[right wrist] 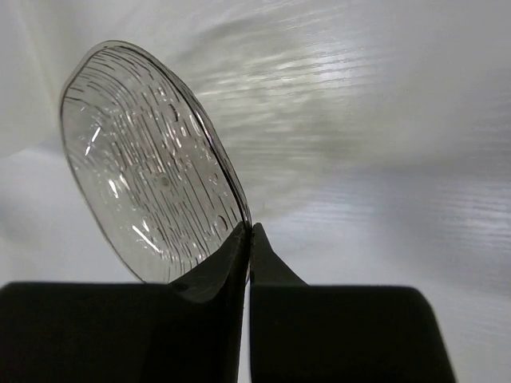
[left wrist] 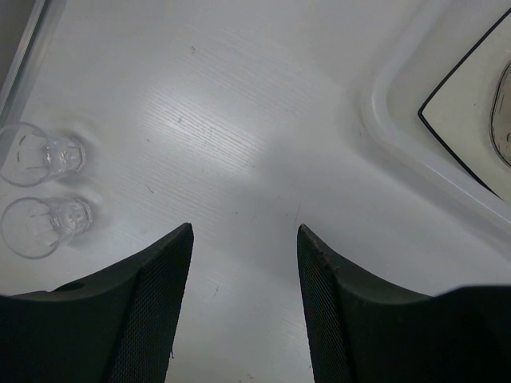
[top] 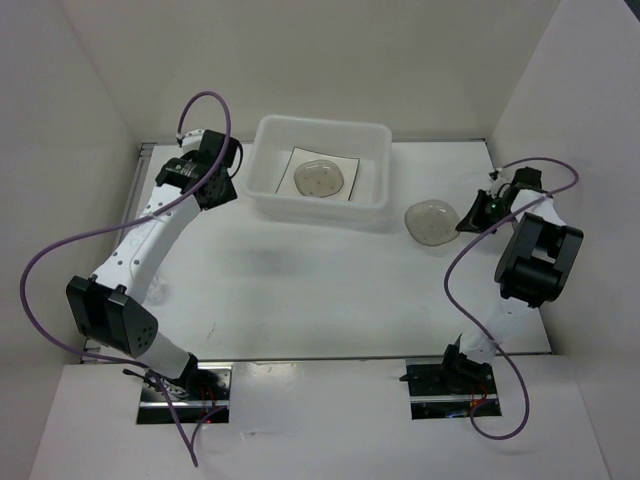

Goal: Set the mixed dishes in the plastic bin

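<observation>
Right tool [right wrist: 249,239]: pinched shut on the rim of a round dish [right wrist: 152,159], right of the bin [top: 262,195], likely for lifting.
Left tool [left wrist: 243,236]: half open, empty, left of the bin beside two cups [left wrist: 41,152].
Bin contents: square plate [top: 352,170], second dish [top: 320,179].

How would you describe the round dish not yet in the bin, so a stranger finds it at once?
Find the large white plastic bin at the table's far side. Just right of it, outside its wall, is a round greyish translucent dish. Its twin lies inside the bin on the square plate; this one is pinched by the right gripper.
</observation>
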